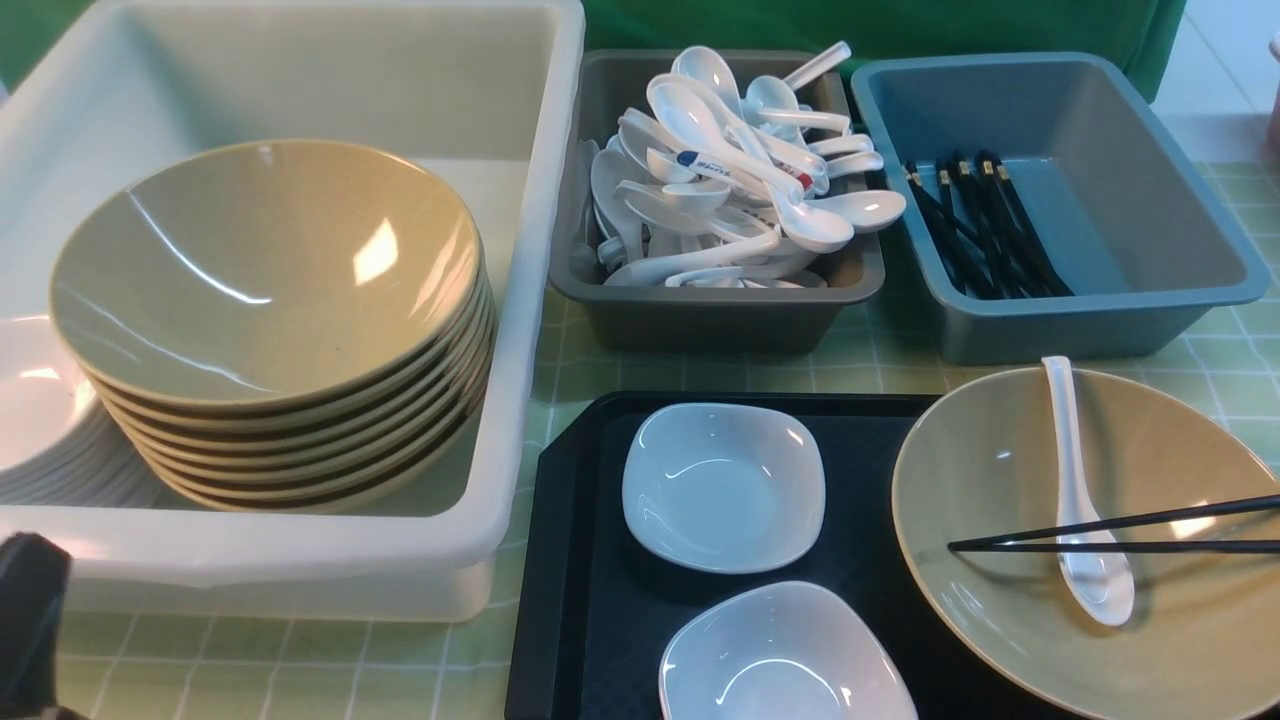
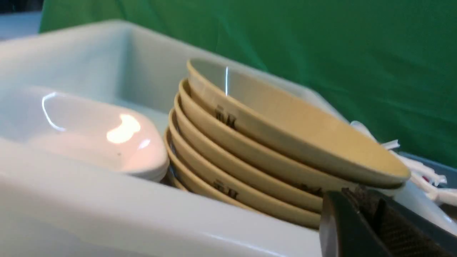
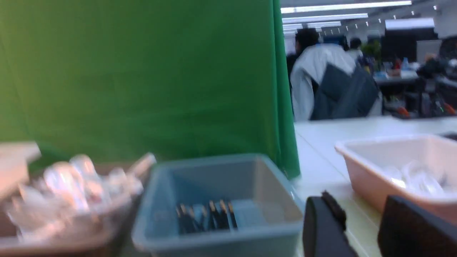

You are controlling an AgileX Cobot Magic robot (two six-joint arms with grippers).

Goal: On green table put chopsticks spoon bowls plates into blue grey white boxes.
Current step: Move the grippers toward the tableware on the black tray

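left gripper: jaws together, lower right of left wrist view, beside tan bowl stack
right gripper: jaws apart, nothing seen between
chopsticks: across tan bowl, lower right of front view, over white spoon
blue box: upper right
white box: left, holds stack

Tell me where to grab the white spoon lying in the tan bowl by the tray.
Grip the spoon by its slim handle near the bowl's far rim, coming from above, jaws across it: the chopsticks lie over its scoop end.
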